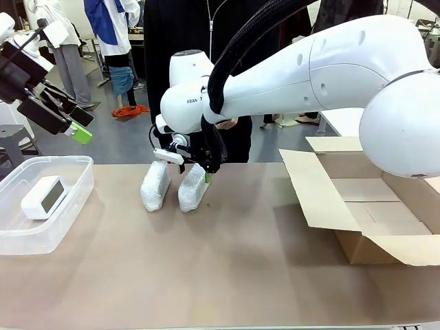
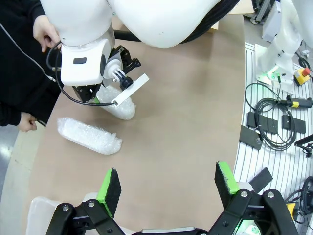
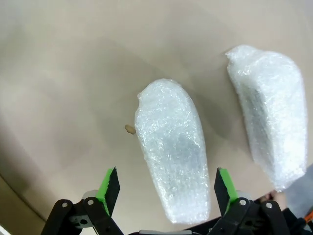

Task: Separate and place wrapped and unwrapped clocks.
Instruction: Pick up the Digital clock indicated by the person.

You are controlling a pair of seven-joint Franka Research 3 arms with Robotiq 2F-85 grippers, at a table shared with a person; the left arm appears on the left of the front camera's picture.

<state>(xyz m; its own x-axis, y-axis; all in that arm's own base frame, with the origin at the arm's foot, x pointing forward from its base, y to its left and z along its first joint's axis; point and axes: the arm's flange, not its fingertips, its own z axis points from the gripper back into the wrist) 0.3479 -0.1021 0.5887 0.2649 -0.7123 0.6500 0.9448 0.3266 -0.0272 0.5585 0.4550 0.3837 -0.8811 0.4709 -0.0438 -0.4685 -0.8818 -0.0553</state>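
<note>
Two bubble-wrapped clocks lie side by side at the table's far middle. My right gripper (image 1: 203,170) hangs open just over the far end of the right-hand wrapped clock (image 1: 193,187), which lies between its fingertips (image 3: 110,188) in the right wrist view, where it is the middle bundle (image 3: 172,152). The other wrapped clock (image 1: 155,185) (image 3: 270,117) lies beside it, untouched. The bare white clock (image 1: 44,196) with a dark screen rests in the clear plastic bin (image 1: 75,199) at the left. My left gripper (image 1: 69,124) is raised above that bin, open and holding nothing; its own view (image 2: 166,188) looks down on the table.
An open cardboard box (image 1: 371,206) stands at the right, its flaps spread toward the middle. A person in black stands at the far edge, a hand (image 2: 45,30) near the bundles. Cables and a controller (image 2: 286,115) lie on the slatted surface beside the table.
</note>
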